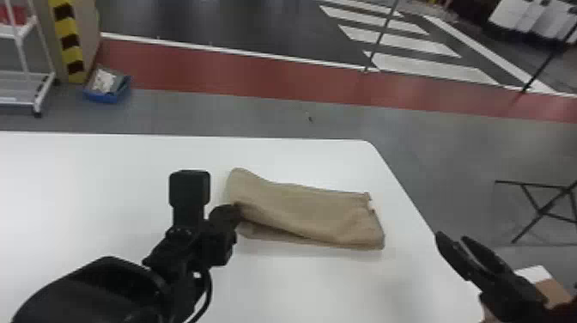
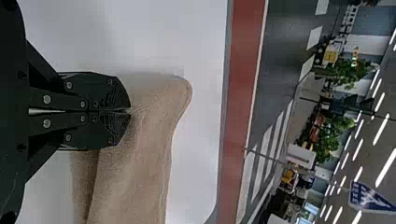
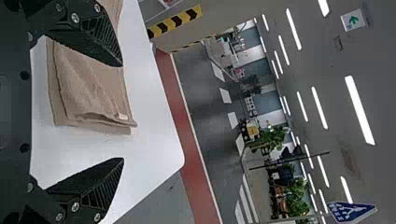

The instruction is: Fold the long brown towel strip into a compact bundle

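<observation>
Partly hidden in the left wrist view, behind the closed fingers of the left gripper point(image 1: 227, 214): towel point(image 1: 305, 210), with the pinched bit concealed between them; also cut off there by the picture's edge. In the right wrist view, partly covered by one finger of the right gripper point(image 1: 452, 237), and cropped. Cropped in the head view: table point(image 1: 107, 172), left arm point(image 1: 86, 296), right arm point(image 1: 513, 296) and rack point(image 1: 21, 47). Too blurred to tell: contents of the bin point(image 1: 99, 96). Too small: dark speck point(image 1: 310, 118) on the floor point(image 1: 257, 114).
</observation>
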Tool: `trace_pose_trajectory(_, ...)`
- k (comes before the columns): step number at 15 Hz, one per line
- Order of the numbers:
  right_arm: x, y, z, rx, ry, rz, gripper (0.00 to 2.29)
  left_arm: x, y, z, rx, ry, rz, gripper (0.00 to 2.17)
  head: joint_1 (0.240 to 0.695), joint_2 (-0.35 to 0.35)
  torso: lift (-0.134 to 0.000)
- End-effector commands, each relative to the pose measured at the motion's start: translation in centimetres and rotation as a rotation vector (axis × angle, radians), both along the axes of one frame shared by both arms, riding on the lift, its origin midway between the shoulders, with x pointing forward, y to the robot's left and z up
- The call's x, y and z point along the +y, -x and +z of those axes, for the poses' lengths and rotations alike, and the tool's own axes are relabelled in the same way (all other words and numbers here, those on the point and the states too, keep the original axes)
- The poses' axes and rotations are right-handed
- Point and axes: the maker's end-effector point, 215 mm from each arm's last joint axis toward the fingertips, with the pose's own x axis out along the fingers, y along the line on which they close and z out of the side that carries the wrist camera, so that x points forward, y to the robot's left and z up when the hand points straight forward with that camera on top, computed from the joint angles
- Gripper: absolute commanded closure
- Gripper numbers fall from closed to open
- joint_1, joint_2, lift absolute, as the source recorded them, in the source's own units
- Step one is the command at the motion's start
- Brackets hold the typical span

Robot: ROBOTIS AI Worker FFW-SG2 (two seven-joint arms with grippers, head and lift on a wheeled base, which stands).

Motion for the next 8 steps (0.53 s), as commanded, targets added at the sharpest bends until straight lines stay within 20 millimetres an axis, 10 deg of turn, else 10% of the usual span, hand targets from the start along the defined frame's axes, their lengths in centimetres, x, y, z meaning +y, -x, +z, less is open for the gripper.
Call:
trace_pose_trajectory(1,0.6,-0.3,-0.3,0.004,-0.001,0.009,0.19,4.3,-0.9,0.4,-0.011,-0.005,0.062,1.71,0.695,-0.35,-0.125)
trace_pose_trajectory(8,3.2,-1.6,-0.8,0.013,0.004,0.055,0.19,17.4,0.5,-0.3,0.008,0.005,0.231,1.71,0.695,-0.35,-0.125)
